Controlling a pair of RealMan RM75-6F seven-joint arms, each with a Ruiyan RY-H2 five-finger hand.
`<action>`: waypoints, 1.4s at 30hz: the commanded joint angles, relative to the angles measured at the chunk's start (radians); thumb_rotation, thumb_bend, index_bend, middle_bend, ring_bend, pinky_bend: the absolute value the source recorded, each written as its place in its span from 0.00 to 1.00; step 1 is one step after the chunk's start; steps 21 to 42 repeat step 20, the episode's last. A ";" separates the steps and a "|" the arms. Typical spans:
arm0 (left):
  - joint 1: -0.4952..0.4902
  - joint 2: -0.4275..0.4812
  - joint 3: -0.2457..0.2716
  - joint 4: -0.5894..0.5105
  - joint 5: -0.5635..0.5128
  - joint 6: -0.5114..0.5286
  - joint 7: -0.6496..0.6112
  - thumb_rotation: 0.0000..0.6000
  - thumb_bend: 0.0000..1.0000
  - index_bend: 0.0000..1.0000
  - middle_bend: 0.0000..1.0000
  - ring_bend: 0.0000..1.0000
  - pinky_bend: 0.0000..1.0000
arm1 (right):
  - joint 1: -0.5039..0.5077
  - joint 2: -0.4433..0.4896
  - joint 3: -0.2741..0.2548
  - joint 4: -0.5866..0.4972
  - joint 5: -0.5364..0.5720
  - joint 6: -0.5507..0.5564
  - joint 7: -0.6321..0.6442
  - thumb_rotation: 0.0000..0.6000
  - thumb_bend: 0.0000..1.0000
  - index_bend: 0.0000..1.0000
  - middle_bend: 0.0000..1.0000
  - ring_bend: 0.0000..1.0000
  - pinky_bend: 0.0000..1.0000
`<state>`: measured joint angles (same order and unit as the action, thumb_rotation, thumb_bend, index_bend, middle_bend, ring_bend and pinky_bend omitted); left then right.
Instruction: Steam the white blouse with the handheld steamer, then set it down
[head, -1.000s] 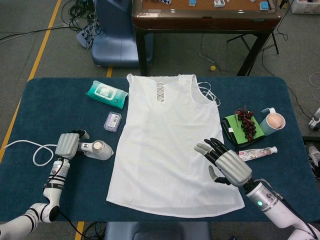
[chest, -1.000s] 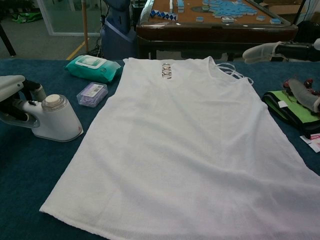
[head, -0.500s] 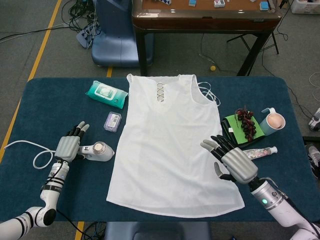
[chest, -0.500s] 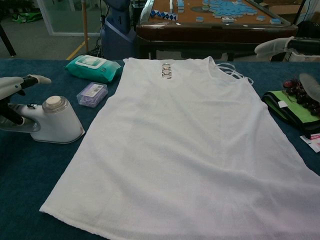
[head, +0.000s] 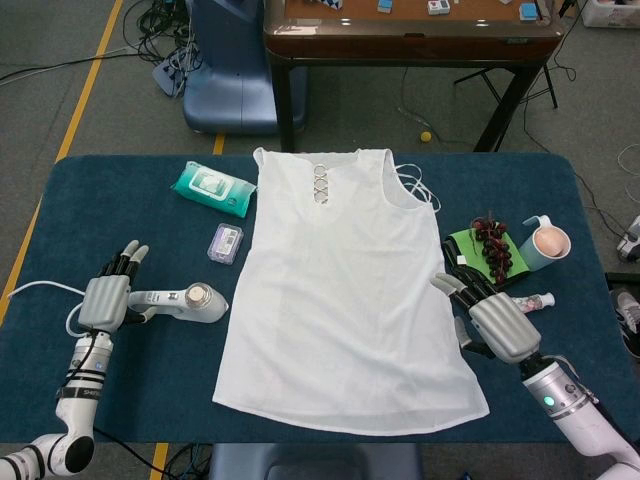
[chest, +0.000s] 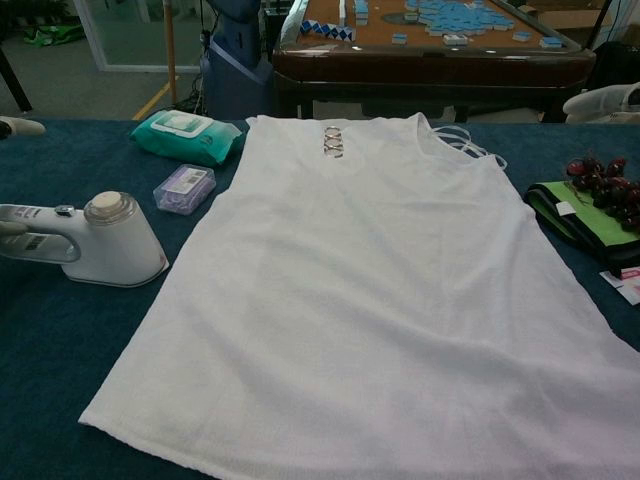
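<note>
The blue table (head: 90, 190) carries everything, and the white blouse (head: 335, 290) lies flat across its middle, neckline toward the far edge, hem near the robot, smooth and spread out in both views. Next in size, the two arms have both drawn outward over the last second. The right hand (head: 495, 320) has slid off the blouse toward its right edge and now hovers beside the green cloth (head: 470, 255) with the grapes (head: 492, 240), fingers spread and holding nothing. The left hand (head: 105, 297), which a second ago was wrapped over the steamer's handle, has let go and pulled back to the left; its fingers are extended and apart, empty, sitting just at the tail end of the handle, and whether it touches is hard to tell. The steamer (chest: 95, 240) rests on the table just left of the blouse, standing upright on its base with its head toward the fabric and its white cord (head: 55, 300) looping away behind the left hand. Smaller things sit untouched at the upper left: a teal pack of wipes (head: 212, 187) and a little clear box (head: 226, 243); a cup (head: 546, 242) and a tube (head: 520, 303) lie at the right. With the steamer released on the table and both hands clear, the task looks essentially finished, only the withdrawal remaining.
</note>
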<state>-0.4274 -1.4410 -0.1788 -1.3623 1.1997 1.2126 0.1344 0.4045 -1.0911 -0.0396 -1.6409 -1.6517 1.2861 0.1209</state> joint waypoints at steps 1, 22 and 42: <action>0.046 0.047 0.014 -0.056 0.012 0.050 -0.004 1.00 0.13 0.06 0.05 0.07 0.15 | -0.022 0.004 0.000 0.013 0.022 0.013 -0.017 1.00 0.73 0.01 0.12 0.00 0.01; 0.268 0.212 0.111 -0.340 0.137 0.353 0.092 1.00 0.13 0.14 0.09 0.09 0.15 | -0.188 0.009 -0.007 0.022 0.062 0.170 -0.114 1.00 0.72 0.01 0.14 0.00 0.01; 0.268 0.212 0.111 -0.340 0.137 0.353 0.092 1.00 0.13 0.14 0.09 0.09 0.15 | -0.188 0.009 -0.007 0.022 0.062 0.170 -0.114 1.00 0.72 0.01 0.14 0.00 0.01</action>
